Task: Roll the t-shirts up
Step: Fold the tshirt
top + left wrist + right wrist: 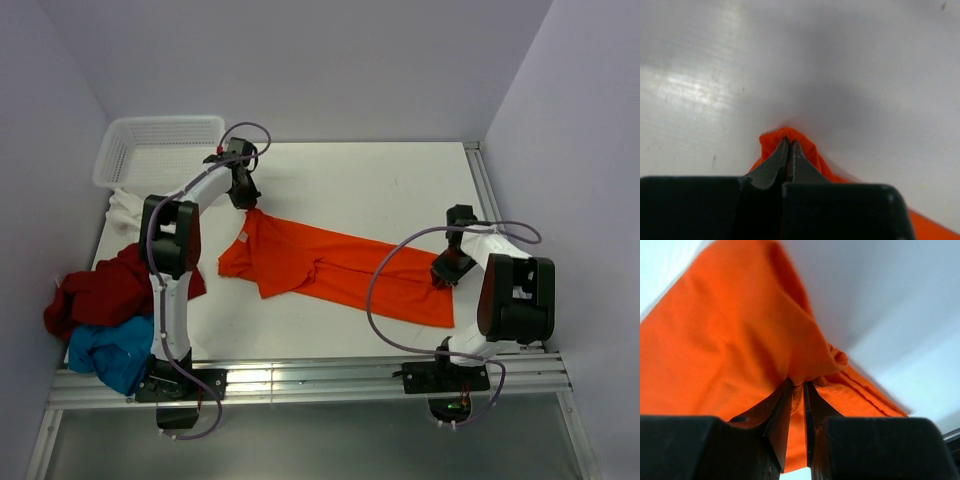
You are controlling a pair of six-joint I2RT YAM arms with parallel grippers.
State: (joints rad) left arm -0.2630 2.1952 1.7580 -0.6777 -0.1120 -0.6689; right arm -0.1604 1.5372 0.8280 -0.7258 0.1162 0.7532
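Dark red, far left of my overhead view: the dark red t-shirt [100, 290] lies crumpled well to the left of the left gripper [243, 200] and nearer the arm bases. The blue t-shirt [112, 352] is bunched against its near side and the white t-shirt [125, 208] is heaped just beyond it. The white mesh basket [155, 150] sits to the left of that gripper and slightly farther back, at the rear corner of the table [380, 185].

Left gripper, wrist view [789, 142]: I read the two fingers as pressed together, with a small peak of the orange t-shirt [807, 150] pinched at their tips. The rest of the cloth falls away behind and to the right of the fingers.

Centre, overhead view: the orange t-shirt [330, 268] runs from the left gripper diagonally rightward and toward the bases. It lies creased on the table, one sleeve spread to the left just below the gripper.

Right gripper [447, 272]: it meets the far right end of the shirt, at its outer edge. In the wrist view [797, 385] I see only a narrow slot between the fingers, with a gathered fold of orange cloth [725, 340] caught in it. The fabric spreads up and leftward from the tips
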